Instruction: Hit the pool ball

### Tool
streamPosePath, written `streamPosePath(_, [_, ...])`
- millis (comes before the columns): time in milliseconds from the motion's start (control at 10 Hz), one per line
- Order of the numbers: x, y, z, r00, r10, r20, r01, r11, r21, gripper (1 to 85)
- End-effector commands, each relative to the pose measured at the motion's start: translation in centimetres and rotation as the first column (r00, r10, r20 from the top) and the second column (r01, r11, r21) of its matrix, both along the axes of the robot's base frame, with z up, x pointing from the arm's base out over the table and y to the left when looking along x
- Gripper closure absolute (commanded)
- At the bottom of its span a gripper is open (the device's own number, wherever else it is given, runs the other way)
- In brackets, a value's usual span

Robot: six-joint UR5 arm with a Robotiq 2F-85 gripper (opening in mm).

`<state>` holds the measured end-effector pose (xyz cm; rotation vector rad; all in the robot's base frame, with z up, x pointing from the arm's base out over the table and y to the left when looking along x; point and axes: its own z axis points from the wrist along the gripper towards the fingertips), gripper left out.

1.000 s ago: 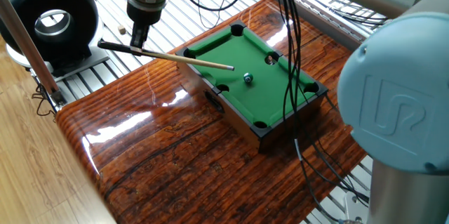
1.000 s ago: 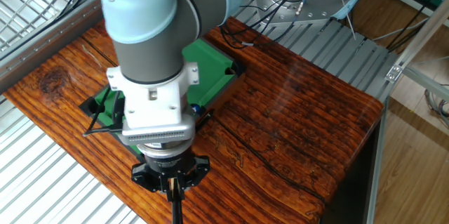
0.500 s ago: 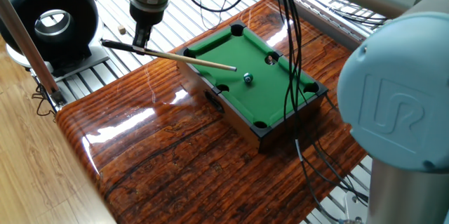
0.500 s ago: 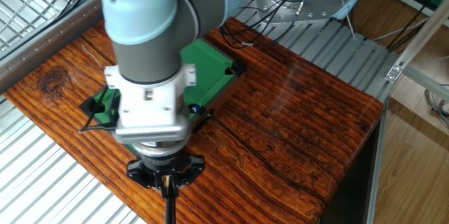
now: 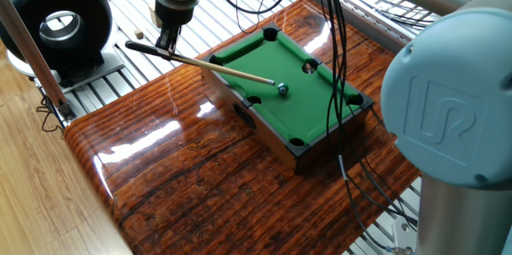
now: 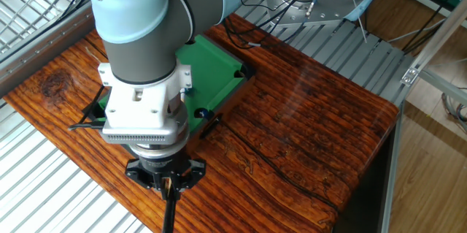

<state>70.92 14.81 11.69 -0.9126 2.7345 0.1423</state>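
While fingers (image 5: 166,41) clamp cue stick (image 5: 204,63) butt — long axis slants down-right, tip close to pool ball (image 5: 282,89).

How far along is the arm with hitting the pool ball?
Done: the hand grips the cue stick, aimed across the green mini pool table. In hand: the cue tip sits right at the pool ball; contact can't be confirmed. Left: the ball sits mid-felt, not in any pocket.
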Motion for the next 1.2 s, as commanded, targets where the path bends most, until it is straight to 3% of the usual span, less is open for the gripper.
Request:
streamPosePath(0, [0.6, -0.4, -0.1, 0.999, -0.031, 0.008, 0.031, 0.999, 0.007, 84.7])
streamPosePath(300, [1.3, -0.7, -0.6, 0.999, -0.027, 0.023, 0.028, 1.000, -0.008, 84.7])
streamPosePath(700, [0.7, -1.5, -1.4, 1.000, -0.019, 0.010, 0.019, 1.000, -0.015, 84.7])
streamPosePath(900, [-0.7, -2.1, -1.9, 1.000, -0.018, -0.016, 0.018, 1.000, -0.012, 84.7])
streamPosePath(1100, [-2.4, -2.9, -1.3, 0.999, -0.017, -0.045, 0.016, 1.000, -0.026, 84.7])
